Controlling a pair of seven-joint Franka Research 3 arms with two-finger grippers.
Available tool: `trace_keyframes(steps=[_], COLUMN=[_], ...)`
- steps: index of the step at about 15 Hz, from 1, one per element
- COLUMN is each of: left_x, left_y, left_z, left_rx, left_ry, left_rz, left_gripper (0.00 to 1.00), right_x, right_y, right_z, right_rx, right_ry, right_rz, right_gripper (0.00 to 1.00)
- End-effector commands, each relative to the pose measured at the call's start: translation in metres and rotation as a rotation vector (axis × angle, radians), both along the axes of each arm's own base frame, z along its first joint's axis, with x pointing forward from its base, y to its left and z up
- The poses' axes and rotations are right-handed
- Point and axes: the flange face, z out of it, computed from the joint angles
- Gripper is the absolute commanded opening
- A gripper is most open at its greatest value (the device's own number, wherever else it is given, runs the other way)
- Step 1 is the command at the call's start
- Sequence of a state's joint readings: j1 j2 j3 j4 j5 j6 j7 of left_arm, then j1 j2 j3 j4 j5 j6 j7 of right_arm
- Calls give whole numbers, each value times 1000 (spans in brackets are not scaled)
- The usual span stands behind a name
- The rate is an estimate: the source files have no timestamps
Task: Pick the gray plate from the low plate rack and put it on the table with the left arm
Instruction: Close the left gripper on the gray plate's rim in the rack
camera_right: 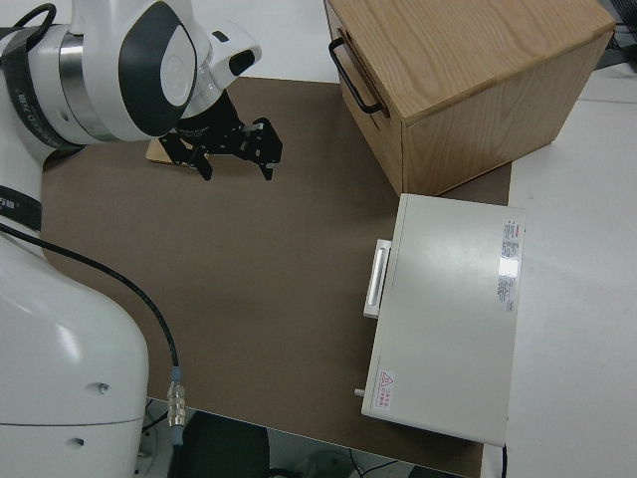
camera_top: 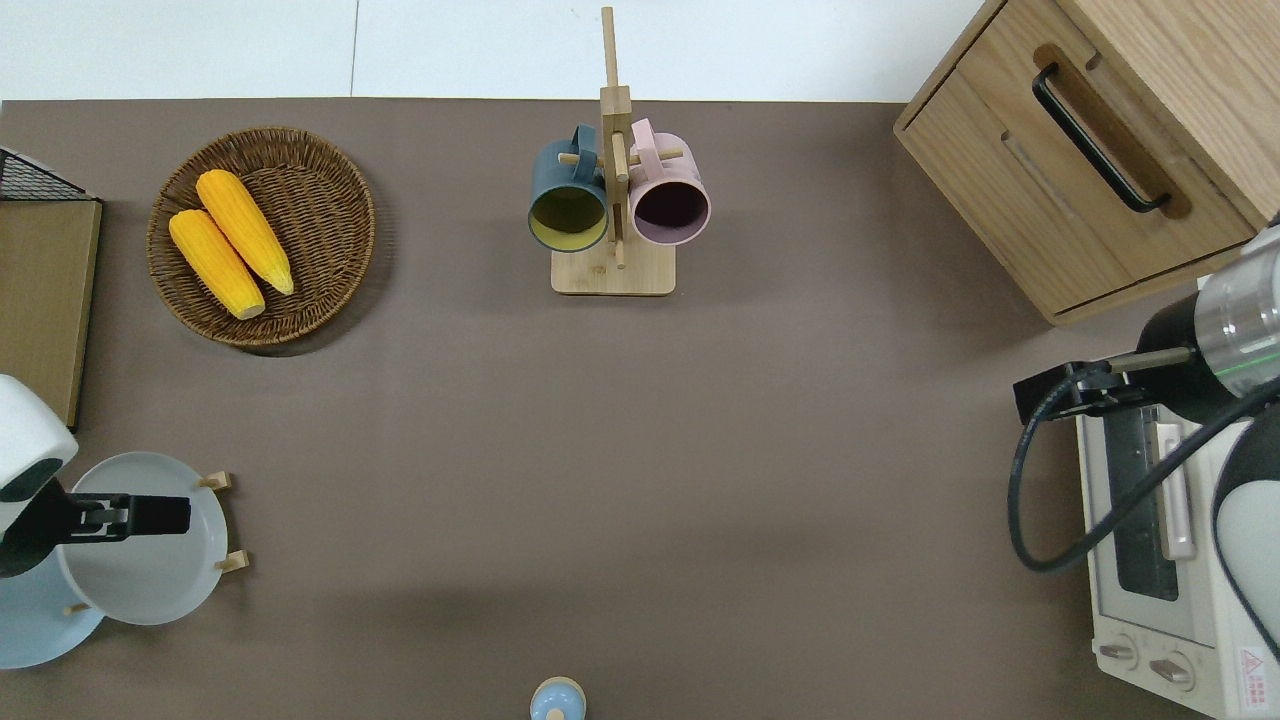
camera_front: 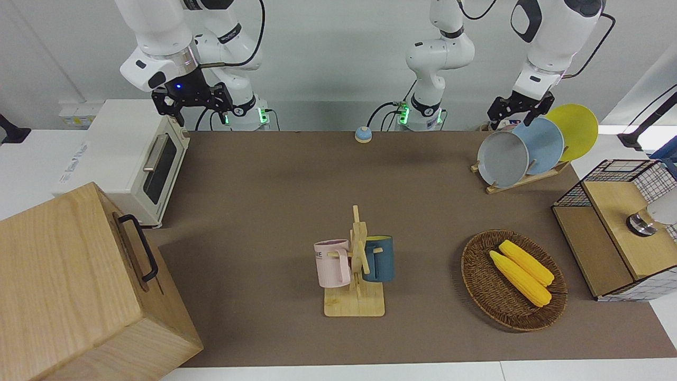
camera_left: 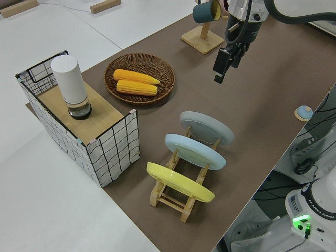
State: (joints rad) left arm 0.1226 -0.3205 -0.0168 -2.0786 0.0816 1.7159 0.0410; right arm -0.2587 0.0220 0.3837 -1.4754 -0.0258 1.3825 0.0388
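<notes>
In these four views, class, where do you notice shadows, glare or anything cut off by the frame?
Front view: the wicker basket casts a soft shadow. Right side view: glare on the white toaster oven. Overhead view: the light-blue plate is cut off at the edge.

**Gray plate in the rack, left arm above**

Round, plain light-gray plate [camera_front: 503, 159], shallow raised rim, leaning slanted in the low plate rack [camera_front: 521, 180] of light wooden rails and pegs, in the slot farthest from the robots. Rack standing on the matte brown table [camera_front: 296, 201], toward the left arm's end, close to the robots. White left arm [camera_front: 545, 47] raised, black left gripper [camera_top: 150, 513] over the gray plate, apart from it.
</notes>
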Motion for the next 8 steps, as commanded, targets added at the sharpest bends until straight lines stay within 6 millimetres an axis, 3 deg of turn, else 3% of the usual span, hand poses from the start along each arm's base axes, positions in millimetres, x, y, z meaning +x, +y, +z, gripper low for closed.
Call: trace_keyframes(steps=[1, 8], left_x=[-19, -36], left_y=[19, 56], left_z=[-22, -77], left_rx=[69, 119], left_ry=[-39, -67], left_rz=[67, 144], left_gripper=[1000, 1000], right_x=[-2, -2], right_y=[-2, -3], right_z=[4, 4], right_rx=[-8, -8], right_ry=[0, 0], right_rz=[-15, -16], right_gripper=[983, 983])
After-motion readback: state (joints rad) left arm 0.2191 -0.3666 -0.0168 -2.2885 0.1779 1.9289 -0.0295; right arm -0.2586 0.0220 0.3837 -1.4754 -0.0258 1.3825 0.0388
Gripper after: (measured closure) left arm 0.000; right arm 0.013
